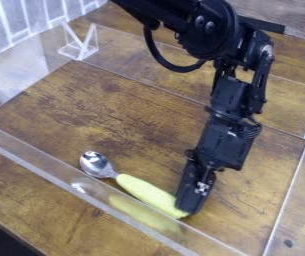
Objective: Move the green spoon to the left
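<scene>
One spoon on show, lying flat on the wooden table near the front edge, just behind the clear acrylic wall. Its shiny metal bowl points left, its thick yellow-green handle runs right and toward the near side. The gripper is down at the right end of that handle, black fingers narrowed right at its tip, apparently pinching it, though the contact itself is hard to make out from here.

It looks a light little thing, stiff, nothing fragile about it. The plastic handle is rounded and probably a touch slippery, so a hold at the very end could let it swivel. Nearer the middle of the handle would likely be steadier. The polished bowl is the worst place to grab: thin, smooth, low against the wood.
</scene>
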Controlling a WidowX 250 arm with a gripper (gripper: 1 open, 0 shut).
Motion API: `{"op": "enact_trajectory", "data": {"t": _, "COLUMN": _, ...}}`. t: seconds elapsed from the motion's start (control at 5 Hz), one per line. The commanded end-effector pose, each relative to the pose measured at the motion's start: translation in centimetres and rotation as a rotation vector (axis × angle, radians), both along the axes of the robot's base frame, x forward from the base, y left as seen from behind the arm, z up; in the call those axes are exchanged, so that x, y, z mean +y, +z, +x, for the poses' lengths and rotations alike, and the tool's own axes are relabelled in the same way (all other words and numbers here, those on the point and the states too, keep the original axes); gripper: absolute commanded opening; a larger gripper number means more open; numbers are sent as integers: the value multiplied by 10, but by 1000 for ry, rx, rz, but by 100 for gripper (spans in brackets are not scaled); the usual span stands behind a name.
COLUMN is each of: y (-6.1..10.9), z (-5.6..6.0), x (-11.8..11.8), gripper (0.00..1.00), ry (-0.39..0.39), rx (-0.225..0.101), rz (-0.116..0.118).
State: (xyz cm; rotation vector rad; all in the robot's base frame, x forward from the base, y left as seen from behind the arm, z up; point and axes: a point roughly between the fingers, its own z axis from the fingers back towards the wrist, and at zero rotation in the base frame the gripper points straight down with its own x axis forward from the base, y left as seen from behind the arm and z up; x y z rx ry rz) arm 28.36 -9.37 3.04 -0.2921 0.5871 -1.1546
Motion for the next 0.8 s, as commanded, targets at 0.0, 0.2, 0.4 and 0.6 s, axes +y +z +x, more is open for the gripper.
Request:
{"op": "enact_trajectory", "data": {"t": 0.0, "y": -10, "z": -20, "x": 6, "gripper": 0, "ry": -47, "rx": 78, "rz": 24}}
{"op": "enact_trajectory", "data": {"t": 0.2, "y": -12, "z": -20, "x": -2, "gripper": 0, "ry": -85, "rx": 78, "rz": 15}}
{"op": "enact_trajectory", "data": {"t": 0.4, "y": -13, "z": -19, "x": -4, "gripper": 0, "ry": -89, "rx": 76, "rz": 3}}
{"op": "enact_trajectory", "data": {"t": 0.6, "y": -13, "z": -17, "x": -7, "gripper": 0, "ry": -93, "rx": 74, "rz": -11}}
